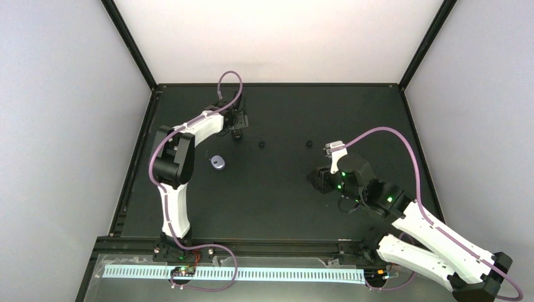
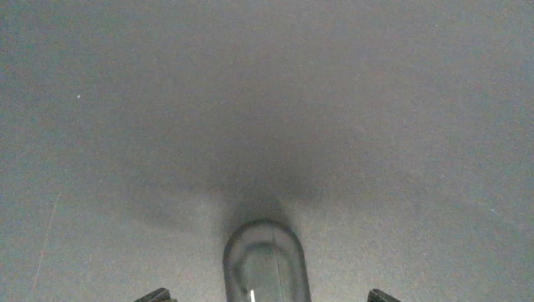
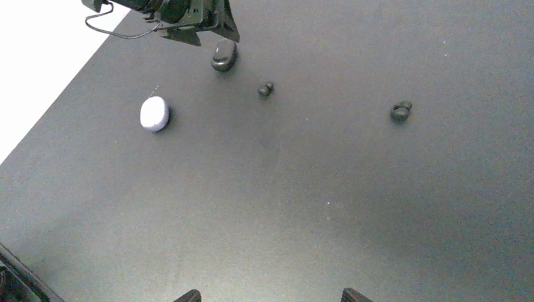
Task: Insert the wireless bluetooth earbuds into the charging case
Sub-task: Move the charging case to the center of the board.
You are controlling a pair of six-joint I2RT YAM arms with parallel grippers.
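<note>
Straddling the black case [image 3: 223, 55] with the spread-jawed left gripper [image 2: 266, 296], we are holding the right gripper [image 3: 269, 296] parted, empty; two black earbuds [image 3: 266, 89], a white case [image 3: 154, 114] lying nearby.

The left arm [image 1: 189, 132] reaches far forward with its elbow folded back. The left gripper [image 1: 236, 129] points down, its fingers [image 2: 154, 296] spread wide. The right arm [image 1: 419, 226] bends inward toward the middle, with the right gripper [image 1: 318, 180] held high and tilted forward, its fingers [image 3: 189, 296] parted.
</note>
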